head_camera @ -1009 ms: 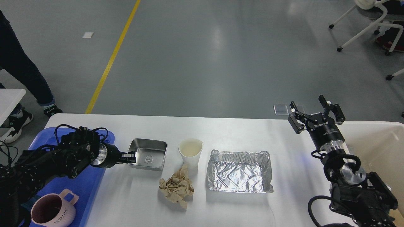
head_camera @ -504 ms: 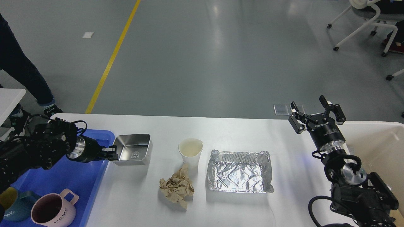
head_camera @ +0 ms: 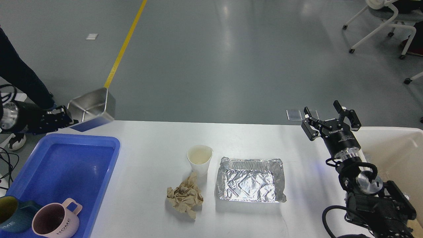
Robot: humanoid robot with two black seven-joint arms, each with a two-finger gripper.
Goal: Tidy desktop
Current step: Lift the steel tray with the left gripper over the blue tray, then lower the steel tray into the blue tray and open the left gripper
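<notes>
The white desktop (head_camera: 155, 205) fills the lower half of the head view. My left gripper (head_camera: 67, 119) is shut on the rim of a steel box (head_camera: 92, 107), held tilted in the air above the far end of the blue tray (head_camera: 69, 167). On the desktop's middle stand a white paper cup (head_camera: 199, 158), a crumpled brown paper ball (head_camera: 185, 195) and a foil tray (head_camera: 250, 180). My right gripper (head_camera: 330, 114) hangs open and empty above the desktop's right end.
Inside the blue tray, near its front, sit a pink mug (head_camera: 56, 220) and a dark teal mug (head_camera: 8, 211). A cream bin (head_camera: 393, 152) stands at the right edge. A person's legs (head_camera: 19, 72) are at far left, office chairs (head_camera: 386, 26) at back right.
My left gripper has lifted the steel box off the desktop and carried it left and up, over the blue tray's far end. The right arm has stayed still.
</notes>
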